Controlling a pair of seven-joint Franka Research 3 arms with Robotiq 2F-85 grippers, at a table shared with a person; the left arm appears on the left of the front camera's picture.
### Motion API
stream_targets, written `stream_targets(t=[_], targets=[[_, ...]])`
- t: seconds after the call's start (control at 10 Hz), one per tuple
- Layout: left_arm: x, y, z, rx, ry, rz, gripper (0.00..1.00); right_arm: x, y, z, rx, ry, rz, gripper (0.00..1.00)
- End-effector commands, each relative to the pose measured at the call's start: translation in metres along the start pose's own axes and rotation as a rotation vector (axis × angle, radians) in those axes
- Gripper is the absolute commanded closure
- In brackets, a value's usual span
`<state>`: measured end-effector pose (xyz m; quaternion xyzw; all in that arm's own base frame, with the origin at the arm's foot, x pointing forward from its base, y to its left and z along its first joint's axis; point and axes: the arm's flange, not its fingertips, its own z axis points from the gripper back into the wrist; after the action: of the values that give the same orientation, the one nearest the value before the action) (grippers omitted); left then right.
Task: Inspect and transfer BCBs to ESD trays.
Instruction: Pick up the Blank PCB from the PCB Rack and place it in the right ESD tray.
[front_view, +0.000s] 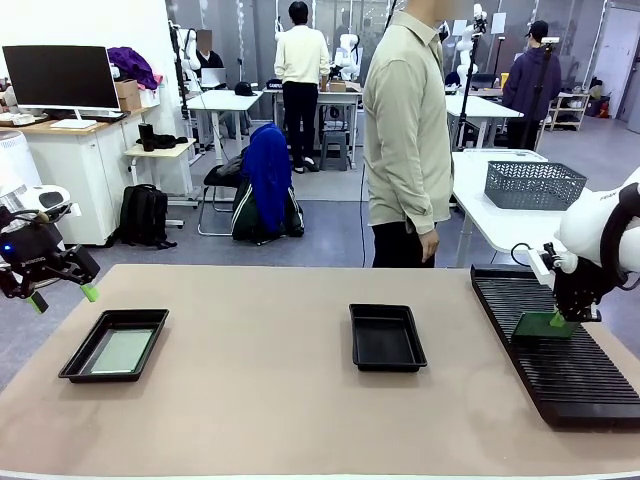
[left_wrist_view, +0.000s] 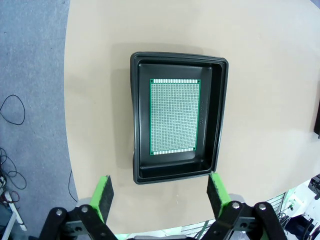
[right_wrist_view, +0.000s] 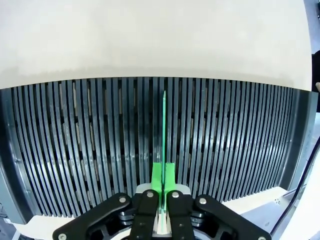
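Two black ESD trays lie on the tan table. The left tray (front_view: 112, 344) (left_wrist_view: 176, 116) holds a pale green BCB (front_view: 120, 351) (left_wrist_view: 174, 116) flat on its floor. The middle tray (front_view: 387, 336) has nothing in it. My left gripper (front_view: 62, 294) (left_wrist_view: 162, 192) hovers open high above the left tray, off the table's left edge. My right gripper (front_view: 556, 322) (right_wrist_view: 163, 181) is shut on the top edge of a green BCB (front_view: 543, 325) (right_wrist_view: 164, 131), which stands on edge in the black slotted rack (front_view: 560, 345) (right_wrist_view: 75, 145).
A person in a beige shirt (front_view: 405, 130) stands at the far side of the table, hand hanging down. A grey mesh basket (front_view: 534, 184) sits on a white table behind the rack. Bare tabletop lies between the two trays and in front of them.
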<state>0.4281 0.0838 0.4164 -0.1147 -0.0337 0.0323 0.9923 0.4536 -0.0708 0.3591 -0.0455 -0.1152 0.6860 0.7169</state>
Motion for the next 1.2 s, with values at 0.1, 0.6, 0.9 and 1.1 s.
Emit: stream_targets(t=[0.1,0.6,0.9,1.1], targets=[[0.001,0.002,-0.001,-0.007,-0.011,-0.015,0.0,0.0,0.002,0.017,-0.003,-0.001,0.002,0.98],[0.001,0.002,-0.001,-0.007,-0.011,-0.015,0.0,0.008,0.001,0.095,0.053,0.056,-0.019,0.98],[0.001,0.002,-0.001,-0.007,-0.011,-0.015,0.0,0.012,-0.003,0.154,0.084,0.067,-0.04,0.98],[0.001,0.002,-0.001,-0.007,-0.011,-0.015,0.0,0.014,-0.008,0.196,0.142,0.056,-0.072,0.98]])
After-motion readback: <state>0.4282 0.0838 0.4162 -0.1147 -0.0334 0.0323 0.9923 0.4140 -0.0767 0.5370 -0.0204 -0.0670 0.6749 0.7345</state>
